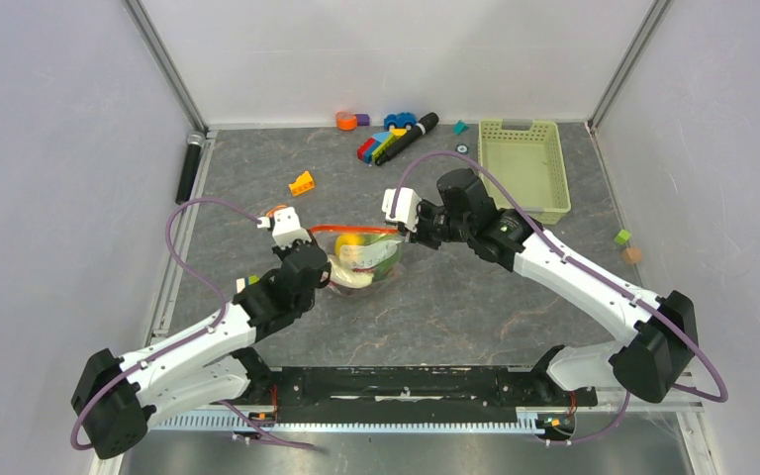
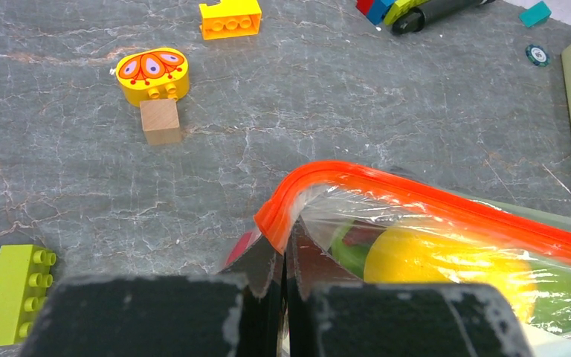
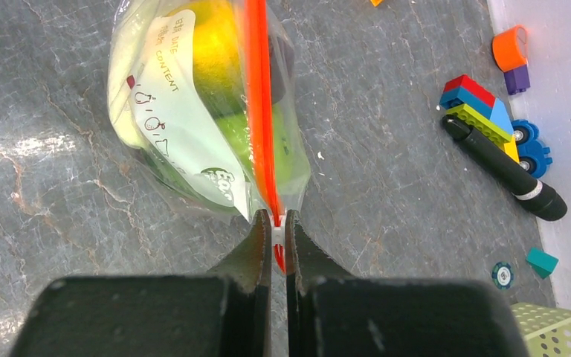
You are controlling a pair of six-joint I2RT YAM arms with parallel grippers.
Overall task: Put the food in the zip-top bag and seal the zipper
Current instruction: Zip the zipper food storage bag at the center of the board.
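Over the grey table [image 1: 475,307] both arms angle inward, left gripper [image 2: 282,249] and right gripper [image 3: 277,227] pinching opposite zipper [image 3: 256,89] ends.

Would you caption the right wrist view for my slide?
Right end effector pinches the zipper end of the filled zip-top bag.

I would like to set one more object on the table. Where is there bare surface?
Free: the wide strip between the zip-top bag and the base rail; also the far-left patch between the yellow block and the black cylinder. Crowded: the far edge, with toy blocks and marker beside the green basket.
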